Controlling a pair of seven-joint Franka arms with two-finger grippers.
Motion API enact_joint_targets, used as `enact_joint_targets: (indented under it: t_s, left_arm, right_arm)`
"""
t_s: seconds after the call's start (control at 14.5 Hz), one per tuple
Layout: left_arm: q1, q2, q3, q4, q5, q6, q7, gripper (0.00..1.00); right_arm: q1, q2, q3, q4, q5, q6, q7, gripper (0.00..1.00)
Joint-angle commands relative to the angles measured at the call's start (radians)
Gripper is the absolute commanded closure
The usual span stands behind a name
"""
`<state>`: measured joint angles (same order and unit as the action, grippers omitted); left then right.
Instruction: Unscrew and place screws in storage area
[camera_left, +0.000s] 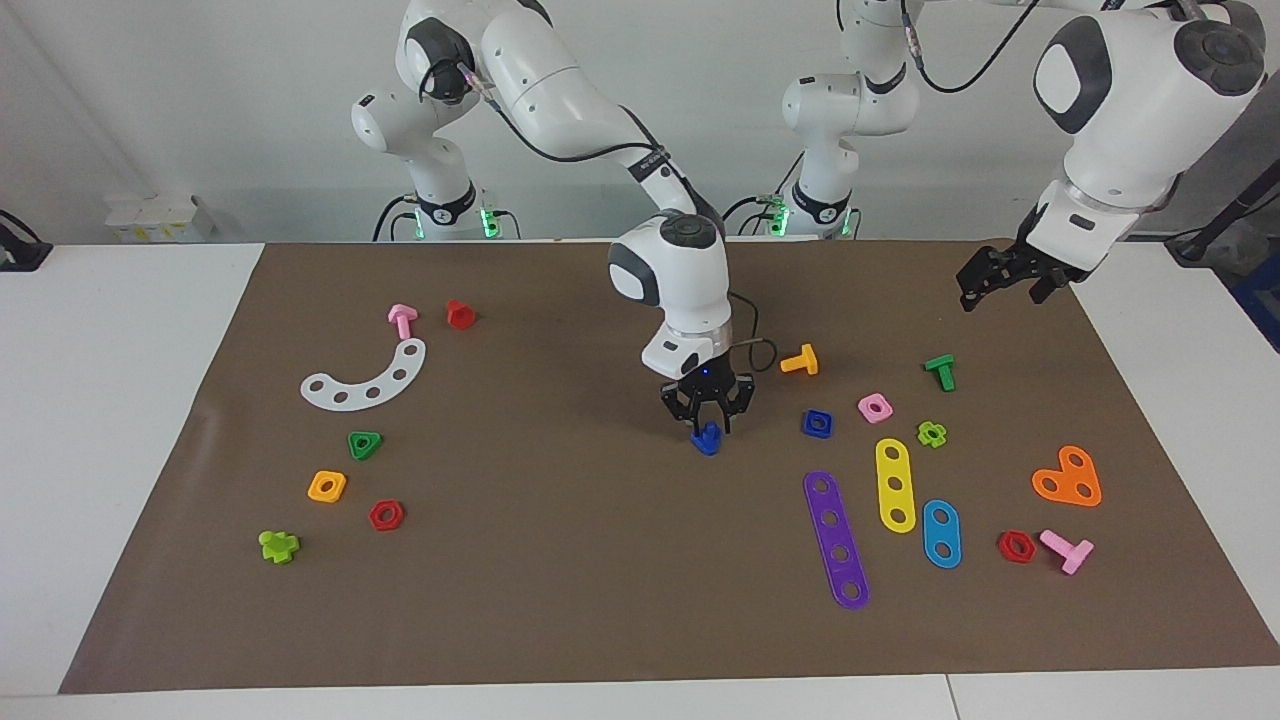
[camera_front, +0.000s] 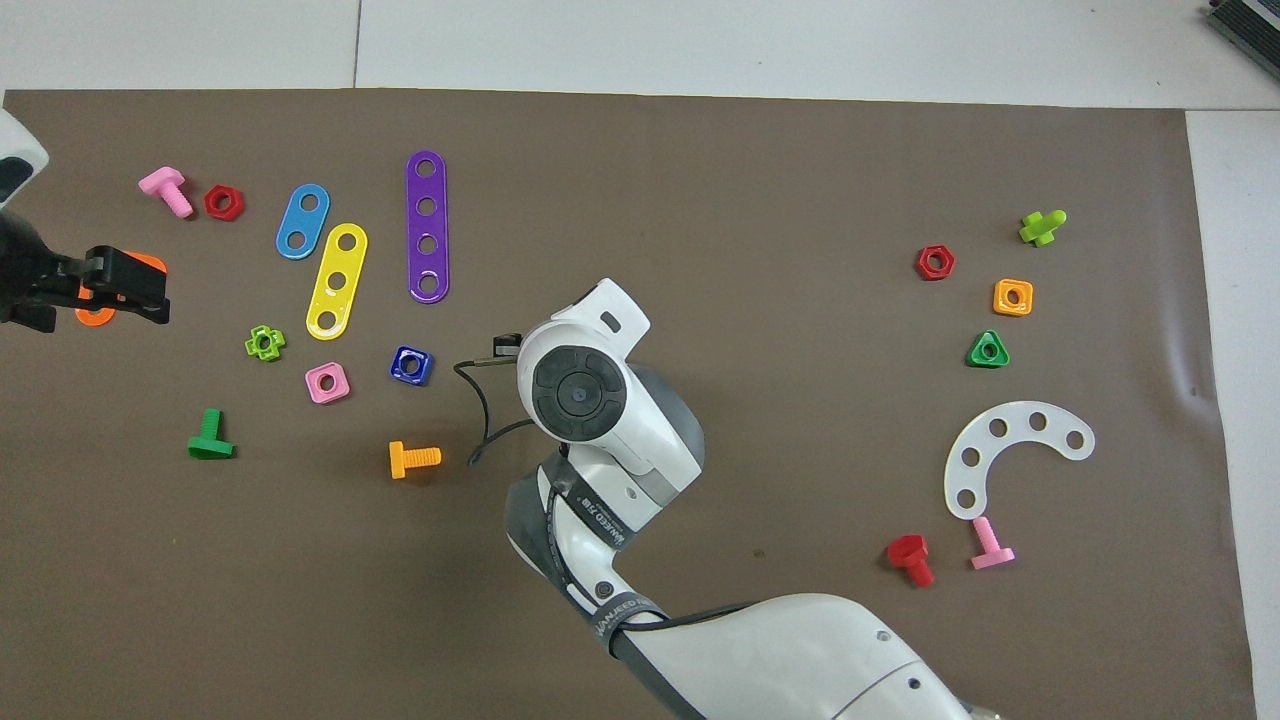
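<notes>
My right gripper reaches down to the middle of the brown paper mat and is closing on a small blue screw, whose lower end is at the mat's surface. In the overhead view the right arm's wrist hides both the gripper and the screw. The blue square nut lies on the mat beside them, toward the left arm's end, and shows in the overhead view too. My left gripper is open and empty, held up over the orange heart plate, and waits.
Purple, yellow and light blue strips, an orange bolt, a pink nut and a green bolt lie toward the left arm's end. A white curved plate and several nuts and bolts lie toward the right arm's end.
</notes>
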<state>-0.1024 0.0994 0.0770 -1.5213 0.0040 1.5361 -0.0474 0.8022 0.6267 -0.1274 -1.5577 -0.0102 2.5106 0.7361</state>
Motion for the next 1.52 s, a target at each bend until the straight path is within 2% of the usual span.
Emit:
enact_joint_targets:
  t_s: [0.0,0.28,0.35,0.42,0.69,0.83,1.04,1.25,1.31,1.45]
  left_arm:
    - [0.018,-0.014,-0.006,-0.02,-0.035,0.016,0.024,0.0]
    - [0.018,-0.02,-0.006,-0.037,-0.035,0.044,0.026,0.0]
    - [0.018,-0.021,-0.006,-0.043,-0.035,0.053,0.026,0.0]
    - [0.018,-0.023,-0.006,-0.051,-0.035,0.058,0.026,0.0]
    - [0.017,-0.027,-0.006,-0.054,-0.035,0.064,0.029,0.0]
    - [0.018,-0.027,-0.006,-0.054,-0.035,0.073,0.031,0.0]
    - [0.018,-0.024,-0.006,-0.053,-0.035,0.096,0.029,0.0]
    - [0.018,-0.024,-0.006,-0.053,-0.033,0.102,0.031,0.0]
    - [0.018,-0.026,-0.006,-0.053,-0.033,0.108,0.031,0.0]
    - [0.02,-0.024,-0.006,-0.048,-0.032,0.114,0.031,0.0]
  right_arm:
    - [-0.008,0.002,0.0,-0.018,-0.04,0.045,-0.007,0.53]
    - [-0.008,0.002,0.0,-0.021,-0.04,0.051,-0.014,0.53]
    - [-0.006,0.002,0.0,-0.024,-0.04,0.051,-0.015,0.6]
    - [-0.006,0.002,0.0,-0.024,-0.04,0.051,-0.017,1.0]
    - [-0.009,0.002,-0.001,-0.002,-0.034,0.037,-0.001,1.0]
    - [-0.017,-0.025,-0.02,-0.004,-0.037,0.024,-0.004,1.0]
    - [-0.089,-0.171,-0.046,-0.053,-0.04,-0.085,-0.059,1.0]
    - [-0.217,-0.31,-0.046,-0.203,-0.04,-0.11,-0.225,1.0]
    - [-0.256,-0.343,-0.046,-0.255,-0.04,-0.098,-0.26,1.0]
    - [-0.328,-0.354,-0.044,-0.3,-0.04,-0.082,-0.296,1.0]
